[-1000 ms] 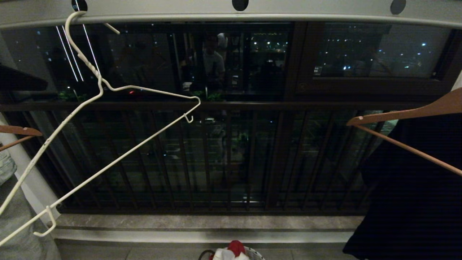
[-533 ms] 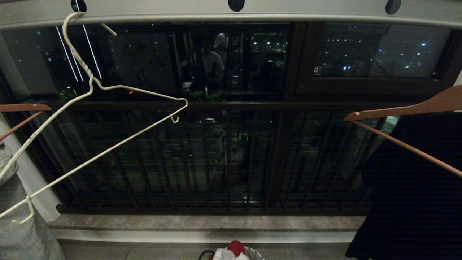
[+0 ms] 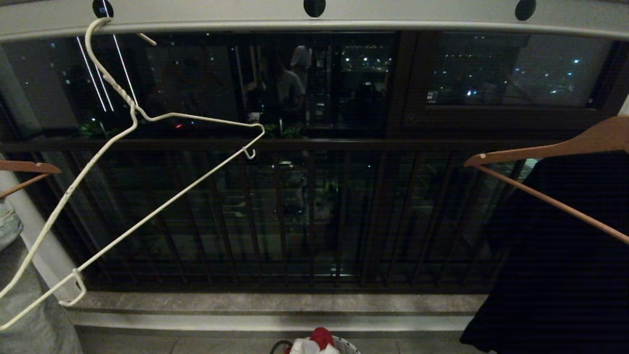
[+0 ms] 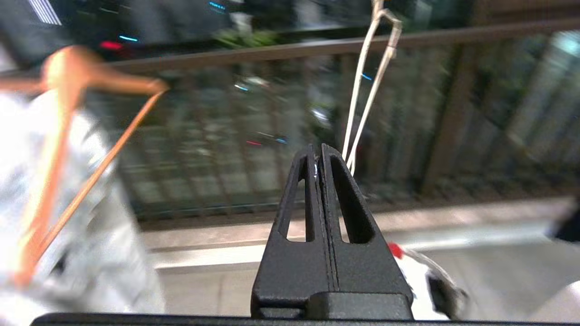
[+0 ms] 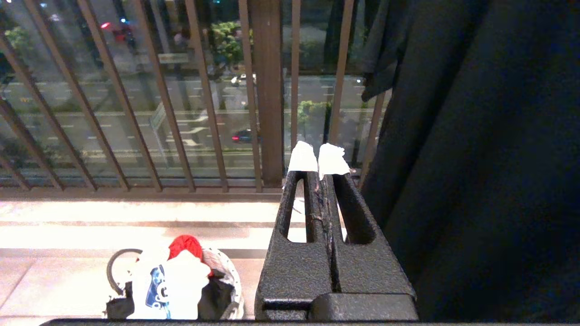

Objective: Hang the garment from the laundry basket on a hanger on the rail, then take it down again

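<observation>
At far left a brown wooden hanger (image 3: pixel 27 167) is cut off by the frame edge. The white wire hanger (image 3: pixel 142 167) hangs empty and tilted from the rail (image 3: pixel 344 19), open air between it and the right wooden hanger (image 3: pixel 550 150) carrying the black garment (image 3: pixel 565 255). The T-shirt (image 5: pixel 165 283) lies in the laundry basket (image 5: pixel 226 276) on the floor. Left gripper (image 4: pixel 318 154) is closed on the white wire hanger and right gripper (image 5: pixel 319 165) is pressed together, empty; the left wrist view is blurred.

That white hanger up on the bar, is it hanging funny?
Yes. The white wire hanger hooks over the grey rail but hangs badly tilted: one shoulder points out level, the other slants far down. It is bare; the T-shirt lies in the basket.
</observation>
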{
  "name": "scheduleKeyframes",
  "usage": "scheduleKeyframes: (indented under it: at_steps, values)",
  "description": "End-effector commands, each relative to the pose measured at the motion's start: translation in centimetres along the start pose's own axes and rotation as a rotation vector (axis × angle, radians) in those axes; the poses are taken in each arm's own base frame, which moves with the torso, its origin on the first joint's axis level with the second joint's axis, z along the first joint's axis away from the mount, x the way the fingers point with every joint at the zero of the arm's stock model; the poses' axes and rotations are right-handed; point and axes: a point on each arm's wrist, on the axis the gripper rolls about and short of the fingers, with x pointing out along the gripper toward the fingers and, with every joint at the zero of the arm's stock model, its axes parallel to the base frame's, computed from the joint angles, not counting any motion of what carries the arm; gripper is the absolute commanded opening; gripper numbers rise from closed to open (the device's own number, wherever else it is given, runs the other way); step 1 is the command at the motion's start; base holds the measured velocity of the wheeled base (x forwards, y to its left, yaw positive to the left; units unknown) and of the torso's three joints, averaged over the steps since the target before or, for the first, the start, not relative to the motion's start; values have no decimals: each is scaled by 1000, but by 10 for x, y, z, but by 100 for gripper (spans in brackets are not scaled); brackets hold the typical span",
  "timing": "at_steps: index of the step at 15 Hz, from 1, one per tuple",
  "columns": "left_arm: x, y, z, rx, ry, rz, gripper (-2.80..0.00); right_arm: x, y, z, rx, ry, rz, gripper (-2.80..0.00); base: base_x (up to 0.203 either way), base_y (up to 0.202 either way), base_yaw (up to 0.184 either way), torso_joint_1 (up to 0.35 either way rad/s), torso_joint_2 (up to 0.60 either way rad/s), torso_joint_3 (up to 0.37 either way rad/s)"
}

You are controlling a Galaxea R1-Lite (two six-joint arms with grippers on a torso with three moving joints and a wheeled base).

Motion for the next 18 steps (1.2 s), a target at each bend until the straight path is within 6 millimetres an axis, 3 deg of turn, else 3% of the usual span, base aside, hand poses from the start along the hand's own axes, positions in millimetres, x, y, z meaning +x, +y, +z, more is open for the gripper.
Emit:
scheduleKeyframes:
  at_steps: [1,3,5,10,12,14,18]
  values:
    - [-39,-14,-44,6,-69,91,-280,0,0,0,0,2,0,-280,0,0,0,0,0,0]
    - [-31,-23,-70,16,-47,125,-280,0,0,0,0,2,0,-280,0,0,0,0,0,0]
    - [-12,-27,-100,23,-15,135,-280,0,0,0,0,1,0,-280,0,0,0,0,0,0]
    - [72,-32,-200,12,60,126,-280,0,0,0,0,2,0,-280,0,0,0,0,0,0]
    - [96,-33,-238,43,48,108,-280,0,0,0,0,1,0,-280,0,0,0,0,0,0]
    - [105,-35,-256,77,-14,67,-280,0,0,0,0,1,0,-280,0,0,0,0,0,0]
    - [105,-36,-261,52,15,38,-280,0,0,0,0,1,0,-280,0,0,0,0,0,0]
